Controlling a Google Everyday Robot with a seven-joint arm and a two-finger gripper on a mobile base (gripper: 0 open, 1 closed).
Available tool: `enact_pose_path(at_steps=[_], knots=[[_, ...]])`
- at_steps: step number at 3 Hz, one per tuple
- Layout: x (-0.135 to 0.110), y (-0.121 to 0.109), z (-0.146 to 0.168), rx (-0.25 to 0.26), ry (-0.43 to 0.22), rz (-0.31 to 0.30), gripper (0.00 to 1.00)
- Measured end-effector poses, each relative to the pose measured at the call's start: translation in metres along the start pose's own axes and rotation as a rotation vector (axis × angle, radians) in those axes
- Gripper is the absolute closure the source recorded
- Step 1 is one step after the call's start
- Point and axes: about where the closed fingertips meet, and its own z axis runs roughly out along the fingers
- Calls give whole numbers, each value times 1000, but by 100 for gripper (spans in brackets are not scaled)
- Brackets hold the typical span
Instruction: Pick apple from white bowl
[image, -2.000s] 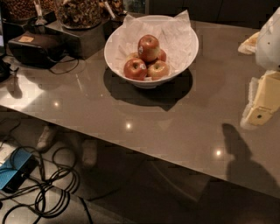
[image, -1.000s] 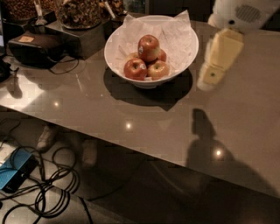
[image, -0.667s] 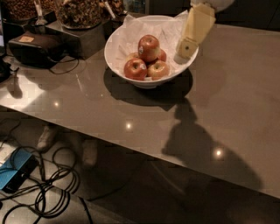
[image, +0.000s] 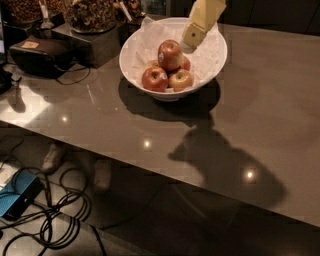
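The white bowl (image: 210, 70), lined with crinkled white paper, stands on the grey table toward the back. Several apples lie in it. The apple (image: 170, 54), red with yellowish streaks and a pale sticker, sits on top of the pile. A darker red apple (image: 154, 79) and a yellower small apple (image: 180, 79) lie in front of it. My gripper (image: 192, 37), cream-coloured, comes down from the top edge over the bowl's back right, just right of the top apple.
A dark box with cables (image: 42, 56) and containers of snacks (image: 90, 12) stand at the back left of the table (image: 260, 115). Cables and a blue device (image: 17, 200) lie on the floor below the front edge.
My gripper has swept from the far right of the table leftward and back, and now hangs over the bowl beside the top apple. The apples have not moved.
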Motion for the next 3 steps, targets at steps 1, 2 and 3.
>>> enact_pose_path(at_steps=[1,2,3], knots=[[-3,-2,0,10,-12,-2,0],[-14,-6,3,-3,-46,12,0],[-23,-8,7,-14,-64,18,0]])
